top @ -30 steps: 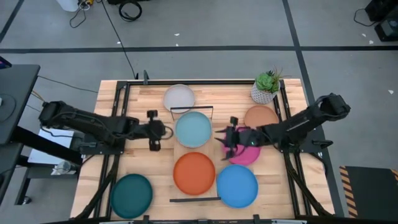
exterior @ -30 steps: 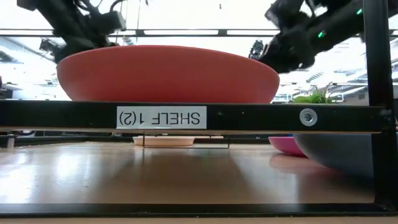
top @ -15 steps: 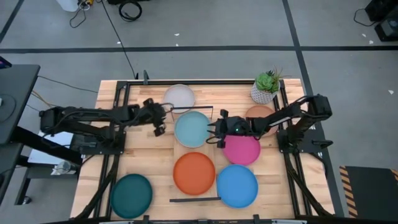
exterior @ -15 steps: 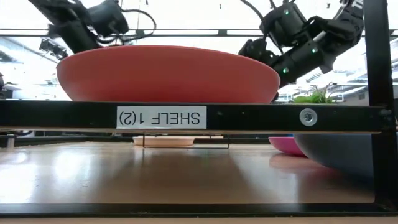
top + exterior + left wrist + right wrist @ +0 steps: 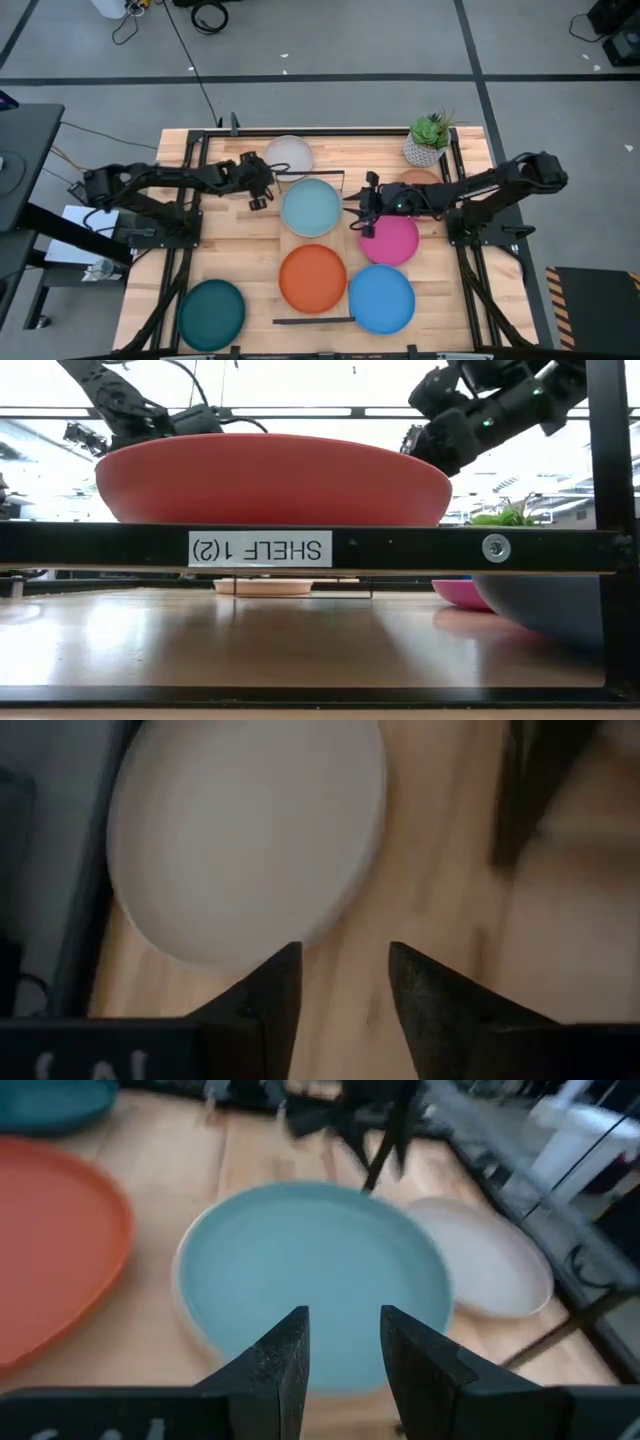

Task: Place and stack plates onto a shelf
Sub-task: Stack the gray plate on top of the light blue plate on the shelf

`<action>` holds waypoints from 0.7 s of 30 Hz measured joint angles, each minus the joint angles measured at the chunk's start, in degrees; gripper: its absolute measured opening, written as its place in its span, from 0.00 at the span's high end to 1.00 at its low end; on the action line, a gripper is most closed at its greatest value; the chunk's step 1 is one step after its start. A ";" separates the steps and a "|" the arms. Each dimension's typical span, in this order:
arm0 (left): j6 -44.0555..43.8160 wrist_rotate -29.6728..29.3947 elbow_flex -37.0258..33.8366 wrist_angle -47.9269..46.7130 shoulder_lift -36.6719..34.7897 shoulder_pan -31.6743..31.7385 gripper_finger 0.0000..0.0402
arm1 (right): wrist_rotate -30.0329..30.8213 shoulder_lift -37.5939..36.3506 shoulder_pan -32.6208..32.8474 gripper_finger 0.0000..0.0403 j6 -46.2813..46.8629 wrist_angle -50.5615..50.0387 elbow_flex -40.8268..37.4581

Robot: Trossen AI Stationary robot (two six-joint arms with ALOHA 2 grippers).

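At ten o'clock on the wooden tabletop, the left gripper (image 5: 259,186) hovers, fingers slightly spread and empty, beside the round cream-white plate (image 5: 288,156). To seat the rim well, I would widen them and come in low. Centre, the round light teal plate (image 5: 311,207) lies on the light-wood shelf (image 5: 345,245). At two o'clock, the right gripper (image 5: 364,210) faces it, narrowly parted, empty.

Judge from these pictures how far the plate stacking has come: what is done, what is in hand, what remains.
Done: the light teal plate and orange plate lie on the shelf, side by side, unstacked. In hand: nothing is gripped; the left tool is open beside the cream-white plate, and the right tool is open facing the light teal plate. Left: cream-white, terracotta brown, magenta, blue and dark teal plates.
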 joint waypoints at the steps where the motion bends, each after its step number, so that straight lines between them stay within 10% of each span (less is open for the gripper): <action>1: 1.29 0.77 0.41 2.52 0.88 0.58 0.58 | 0.01 -0.45 0.48 0.68 0.30 -1.07 -0.01; 13: 17.24 24.06 0.01 2.44 3.39 10.85 0.54 | 1.39 -2.93 7.38 0.68 3.47 -4.21 -0.03; 21: 29.10 26.31 -5.62 5.36 3.42 14.71 0.60 | 5.13 -3.03 9.11 0.68 3.51 -2.17 -0.02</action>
